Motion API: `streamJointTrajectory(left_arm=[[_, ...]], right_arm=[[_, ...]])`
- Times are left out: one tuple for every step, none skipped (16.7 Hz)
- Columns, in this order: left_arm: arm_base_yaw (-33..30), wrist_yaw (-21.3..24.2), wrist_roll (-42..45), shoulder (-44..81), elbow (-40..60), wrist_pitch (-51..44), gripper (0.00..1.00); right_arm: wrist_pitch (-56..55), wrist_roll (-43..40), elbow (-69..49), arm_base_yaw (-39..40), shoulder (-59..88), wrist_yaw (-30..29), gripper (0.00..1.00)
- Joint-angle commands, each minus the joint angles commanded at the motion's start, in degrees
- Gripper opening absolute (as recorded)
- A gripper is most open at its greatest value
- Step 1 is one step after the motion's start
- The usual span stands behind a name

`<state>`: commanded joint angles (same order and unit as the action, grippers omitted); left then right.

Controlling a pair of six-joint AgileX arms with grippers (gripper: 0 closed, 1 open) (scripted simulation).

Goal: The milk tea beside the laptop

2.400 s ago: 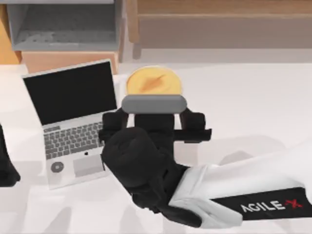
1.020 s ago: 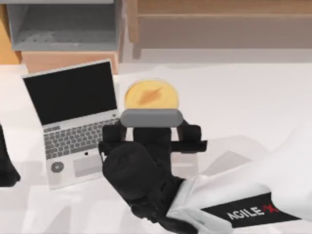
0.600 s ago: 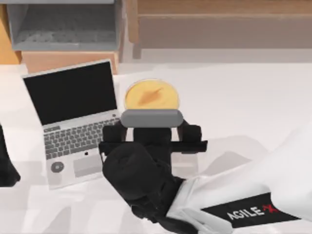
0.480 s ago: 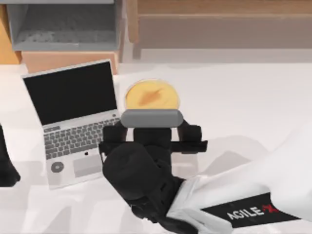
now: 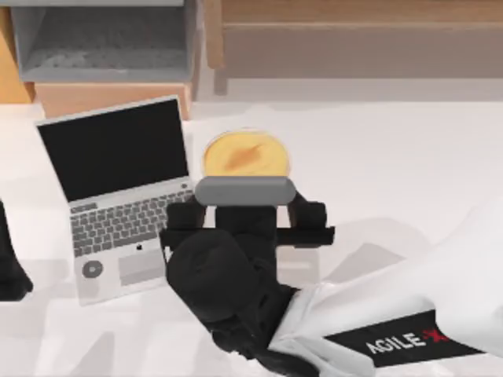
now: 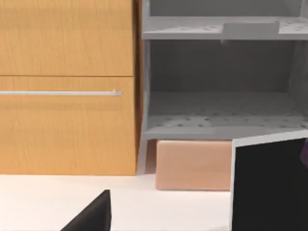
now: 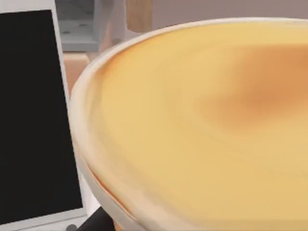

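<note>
The milk tea point(image 5: 246, 155) shows its round yellow-orange top just right of the laptop point(image 5: 118, 188), close to the keyboard's right edge and apart from it. My right gripper point(image 5: 245, 188) reaches in from the lower right and is shut on the milk tea below its rim; the wrist's grey bar hides the cup's near side. In the right wrist view the milk tea's top point(image 7: 202, 125) looms large, with the laptop's black screen point(image 7: 33, 120) beside it. My left gripper point(image 5: 9, 271) is parked at the table's left edge.
A grey open shelf unit point(image 5: 102, 39) and a wooden cabinet point(image 6: 67, 86) stand behind the table, with a tan box point(image 5: 110, 98) behind the laptop. A wooden bench point(image 5: 354, 39) lies at the back right. The white table point(image 5: 393, 165) is bare to the right.
Over the first second or so my right gripper and the milk tea moved together toward the table's front. Since then the gripper has held still and the cup top has shifted only slightly.
</note>
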<state>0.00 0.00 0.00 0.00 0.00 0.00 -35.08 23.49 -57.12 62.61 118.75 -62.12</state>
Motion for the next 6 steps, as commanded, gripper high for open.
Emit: streamJointTrajectory(left_arm=[[0.00,0.00,0.00,0.00,0.00,0.00,1.00],[0.00,0.00,0.00,0.00,0.00,0.00,1.00],[0.00,0.00,0.00,0.00,0.00,0.00,1.00],[0.00,0.00,0.00,0.00,0.00,0.00,1.00],[0.00,0.00,0.00,0.00,0.00,0.00,1.00],[0.00,0.00,0.00,0.00,0.00,0.00,1.00]], right_arm=[[0.00,0.00,0.00,0.00,0.00,0.00,1.00],[0.00,0.00,0.00,0.00,0.00,0.00,1.00],[0.00,0.00,0.00,0.00,0.00,0.00,1.00],[0.00,0.00,0.00,0.00,0.00,0.00,1.00],[0.00,0.00,0.00,0.00,0.00,0.00,1.00],[0.00,0.00,0.00,0.00,0.00,0.00,1.00]])
